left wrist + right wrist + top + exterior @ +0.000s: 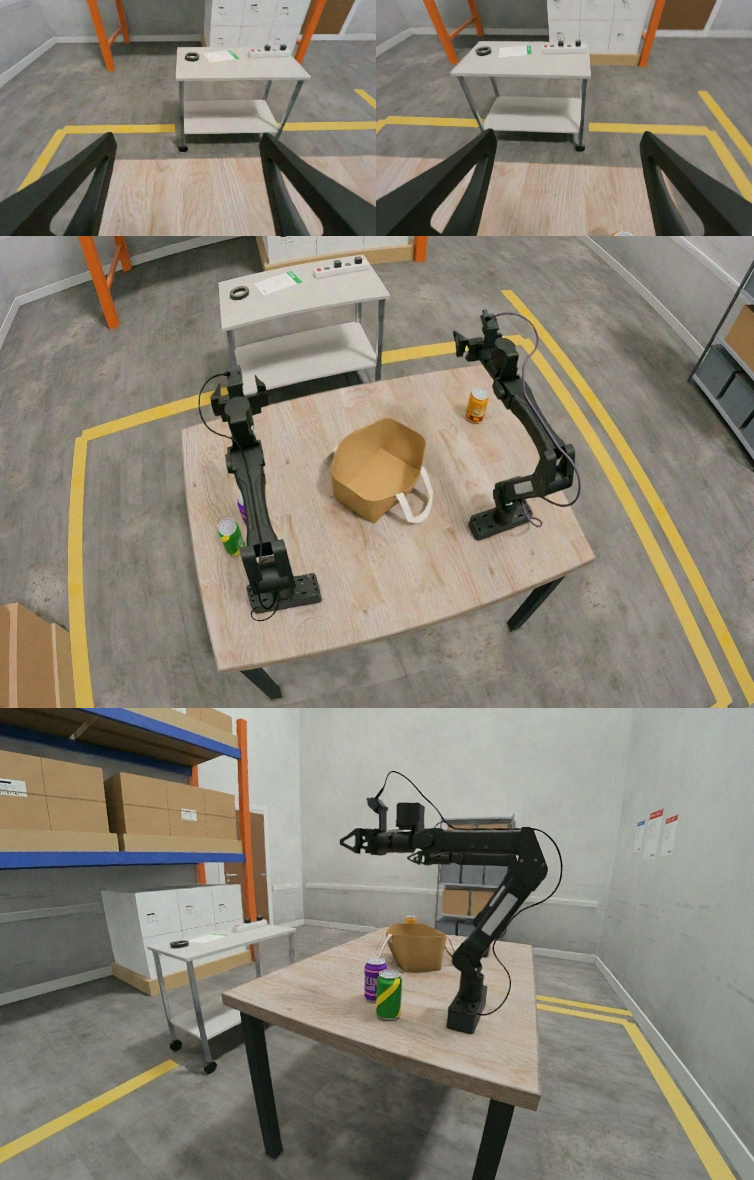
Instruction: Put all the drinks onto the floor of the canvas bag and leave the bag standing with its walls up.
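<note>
Right gripper (462, 345) (414, 857) (568, 134), one, fingers apart, nothing held; orange can (476, 405) (410, 920) (623, 234), upright, below and tableward of it, nearer this arm.

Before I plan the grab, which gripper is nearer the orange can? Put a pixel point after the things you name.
The right. The right gripper (462, 345) (416, 857) hovers just beyond the orange can (476, 406) (411, 919); the left gripper (239, 392) (350, 841) is across the table, past the bag (364, 500) (416, 952).

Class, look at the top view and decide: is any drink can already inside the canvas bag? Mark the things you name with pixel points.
No, the brown bag (383, 469) (417, 948) shows only its bare floor and walls from above.
</note>
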